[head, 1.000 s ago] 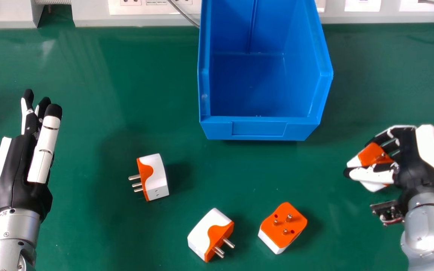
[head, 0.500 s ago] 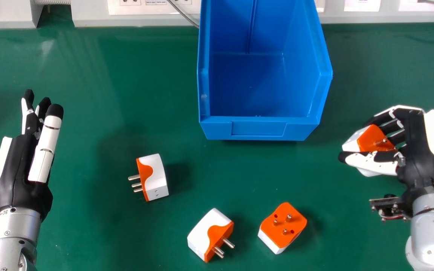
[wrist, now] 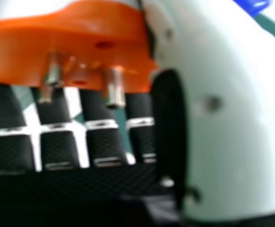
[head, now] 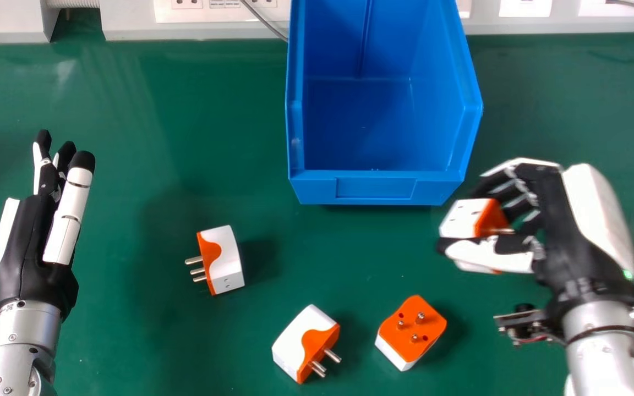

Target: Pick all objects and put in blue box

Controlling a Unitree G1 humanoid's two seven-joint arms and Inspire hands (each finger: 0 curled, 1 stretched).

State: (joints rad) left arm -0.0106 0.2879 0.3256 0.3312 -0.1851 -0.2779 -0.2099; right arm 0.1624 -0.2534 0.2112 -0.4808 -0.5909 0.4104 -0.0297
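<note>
Held adapter point(head: 463, 219): white and orange, in the right hand, near the blue box's front corner, at about 5 o'clock from box centre. Metal pins face the palm, toward 3 o'clock.
Right hand point(head: 553, 220): gripping that adapter, thumb on the 6 o'clock side, curled fingers on the 12 o'clock side. Forearm enters from 5 o'clock.
Right hand view: orange pin face sits against the thumb, pins directed into the hand.
Blue box point(head: 376, 188): upright on the tabletop point(head: 102, 341), about 1 o'clock from view centre, low front lip facing 6 o'clock.
Pins-up adapter point(head: 413, 324): on tabletop, 6 o'clock from box, orange face up.
Middle adapter point(head: 294, 346): on tabletop, 7 o'clock from box, just beside the pins-up one, not touching. Pins aim at 4 o'clock.
Left adapter point(head: 228, 265): on tabletop, between 7 and 8 o'clock from box. Three pins aim at 9 o'clock.
Left hand point(head: 25, 236): open, fingers straight toward 12 o'clock, well apart from the adapters. Sits at 8 o'clock from box.
Socket strip point(head: 212, 15): along the 12 o'clock edge, behind the tabletop.
Grey cable point(head: 264, 23): runs from the strip to beside the box, 11 o'clock side.
</note>
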